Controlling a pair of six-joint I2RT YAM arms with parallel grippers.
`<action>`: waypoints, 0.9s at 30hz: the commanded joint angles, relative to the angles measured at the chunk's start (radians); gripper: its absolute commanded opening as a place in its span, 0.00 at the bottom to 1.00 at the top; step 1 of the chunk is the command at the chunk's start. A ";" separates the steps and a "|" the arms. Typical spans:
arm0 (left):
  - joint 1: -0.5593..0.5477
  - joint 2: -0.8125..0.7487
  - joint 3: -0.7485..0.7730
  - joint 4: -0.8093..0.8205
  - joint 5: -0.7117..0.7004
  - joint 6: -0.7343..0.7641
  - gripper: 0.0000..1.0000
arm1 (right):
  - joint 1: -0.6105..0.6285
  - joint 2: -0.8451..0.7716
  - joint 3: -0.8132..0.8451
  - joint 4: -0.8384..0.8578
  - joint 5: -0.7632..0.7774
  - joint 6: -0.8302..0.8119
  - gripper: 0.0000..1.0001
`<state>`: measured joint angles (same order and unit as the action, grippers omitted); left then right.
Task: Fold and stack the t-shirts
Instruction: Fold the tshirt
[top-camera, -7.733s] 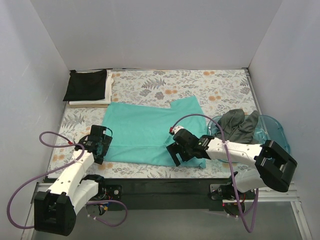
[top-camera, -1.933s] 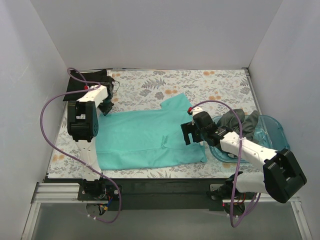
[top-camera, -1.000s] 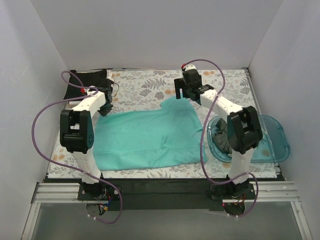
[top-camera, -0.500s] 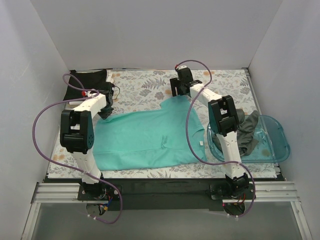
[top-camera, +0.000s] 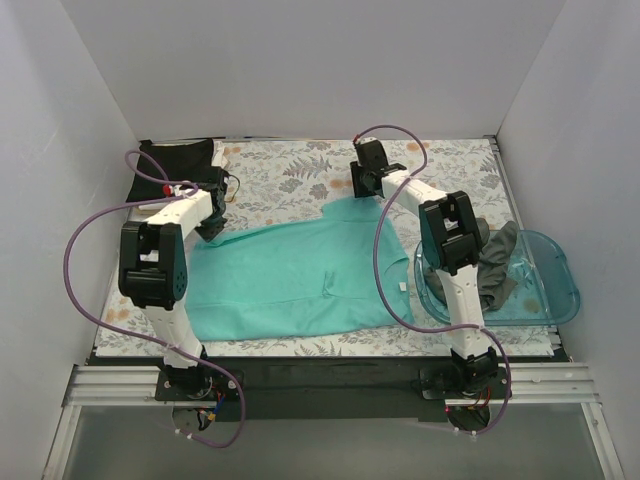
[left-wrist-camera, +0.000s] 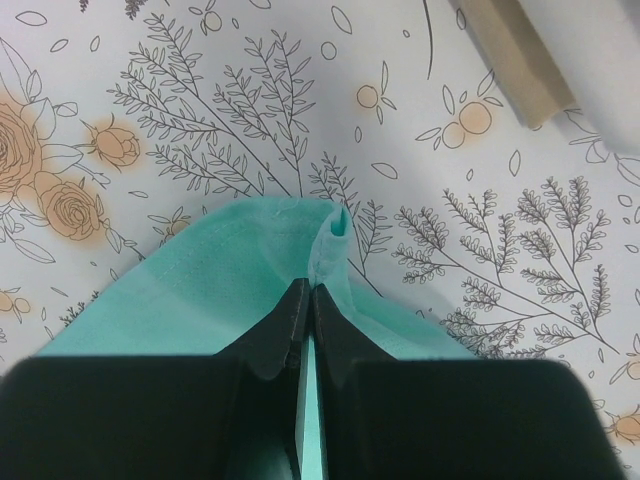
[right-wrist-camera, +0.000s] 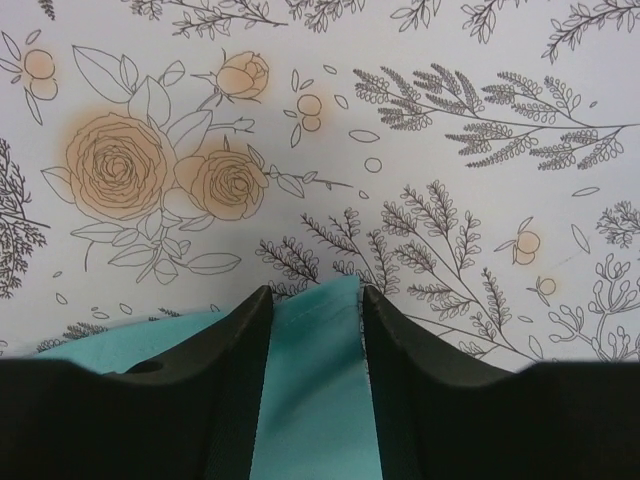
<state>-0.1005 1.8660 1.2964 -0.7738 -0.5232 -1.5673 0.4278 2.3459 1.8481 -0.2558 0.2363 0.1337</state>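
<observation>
The teal t-shirt (top-camera: 300, 270) lies spread across the middle of the floral cloth. My left gripper (top-camera: 212, 220) is at its far left corner. In the left wrist view the left gripper (left-wrist-camera: 311, 290) is shut, pinching a raised fold of the teal t-shirt (left-wrist-camera: 230, 260). My right gripper (top-camera: 368, 192) is at the shirt's far right corner. In the right wrist view the right gripper (right-wrist-camera: 314, 295) has its jaws partly apart, with the flat corner of the teal t-shirt (right-wrist-camera: 315, 400) lying between them. A folded black t-shirt (top-camera: 175, 160) sits at the back left. A dark grey t-shirt (top-camera: 495, 262) lies crumpled in the tray.
A translucent blue tray (top-camera: 555, 285) stands at the right edge of the table. White walls close in the back and both sides. Purple cables loop from both arms over the left side and back of the table.
My right gripper has come down onto the shirt's far right corner and its jaws have narrowed around it. The left gripper stays shut on the far left corner.
</observation>
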 joint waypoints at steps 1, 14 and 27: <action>-0.005 -0.076 -0.011 0.008 -0.029 -0.010 0.00 | 0.003 -0.045 -0.044 -0.065 0.008 0.007 0.47; -0.005 -0.117 -0.002 -0.010 -0.035 -0.010 0.00 | 0.032 -0.150 -0.049 -0.050 0.015 -0.054 0.01; -0.011 -0.329 -0.215 0.034 0.009 -0.082 0.00 | 0.077 -0.585 -0.555 0.153 -0.005 -0.045 0.01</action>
<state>-0.1051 1.6199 1.1233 -0.7532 -0.5091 -1.6112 0.5007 1.8446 1.3521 -0.1833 0.2302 0.0933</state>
